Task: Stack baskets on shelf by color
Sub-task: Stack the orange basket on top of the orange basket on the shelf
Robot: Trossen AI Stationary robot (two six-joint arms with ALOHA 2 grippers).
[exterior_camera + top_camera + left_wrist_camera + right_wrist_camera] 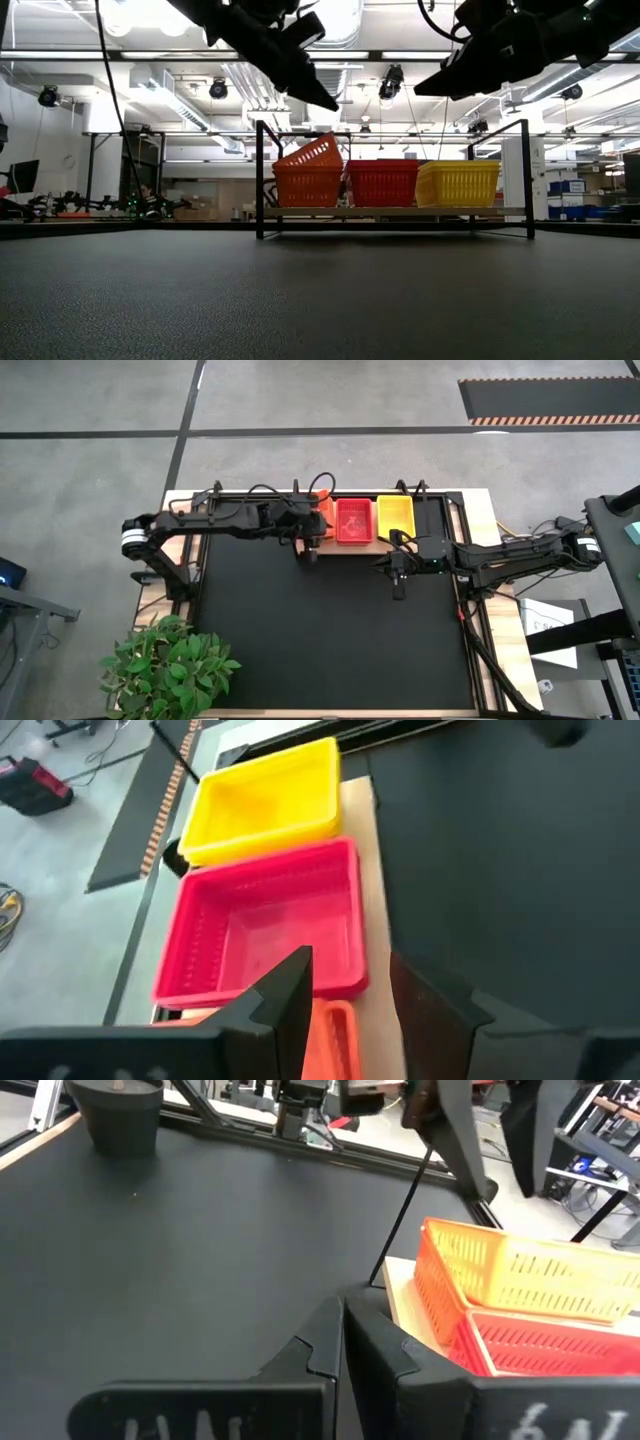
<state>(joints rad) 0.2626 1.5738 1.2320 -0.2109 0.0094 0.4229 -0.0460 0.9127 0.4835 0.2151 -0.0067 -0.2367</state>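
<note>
**Left gripper parted above the orange stack, right gripper closed over the mat**

The left gripper (309,550) hangs over the near edge of the shelf (368,544), its fingers (290,995) parted with nothing between them; the orange baskets (322,512) lie just below and beyond it. In the low view the top orange basket (308,153) sits tilted on the stack, one end raised, not nested flat.

Taking the high view as a clock face, the shelf lies at twelve o'clock on the black mat (330,630). On it, side by side and touching, stand the orange baskets at its nine o'clock end, the red-pink baskets (353,520) in the middle and the yellow baskets (395,514) at the three o'clock end. Thin black uprights (261,180) frame the board at its corners. A potted green plant (165,665) stands at eight o'clock on the mat, well apart from the shelf. Wooden worktop (500,650) shows past the mat's three o'clock edge.

The left arm stretches in from nine o'clock, nearly level, wrist bent down toward the shelf edge. The right arm reaches in from three o'clock; the right gripper (398,588) hovers over bare mat just toward six o'clock of the yellow baskets, fingers pressed together and empty.
</note>
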